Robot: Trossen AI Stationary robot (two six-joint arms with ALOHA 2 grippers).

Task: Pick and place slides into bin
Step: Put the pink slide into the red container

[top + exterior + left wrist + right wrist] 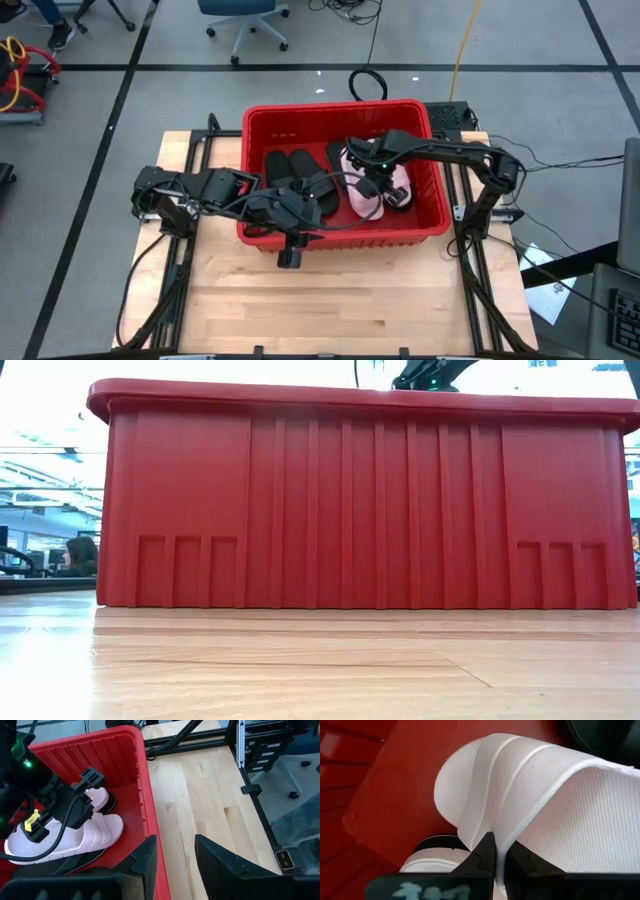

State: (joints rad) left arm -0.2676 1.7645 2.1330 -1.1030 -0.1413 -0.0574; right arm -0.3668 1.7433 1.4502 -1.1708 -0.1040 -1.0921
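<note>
Reaching into the red bin [270, 125] from the right, with the right tool [496, 851] pinched together on the strap edge of a pale pink slide [540, 790]. Lying on the bin floor toward its right side, that pink slide, with a second pink slide [70, 837] just beside it under the right arm. Resting to their left inside the bin, two black slides [290, 168], with further black sandals partly hidden beneath the arms. Hovering over the bin's near wall, the left tool [175, 857], fingers apart and gripping nothing, one finger inside the rim and the other over the bare wooden counter [210, 795]. Standing on the counter near its far edge, the bin, its ribbed red wall [350, 510] filling the low view. Seated far off at the left in that low view, a person [78, 555].
</note>
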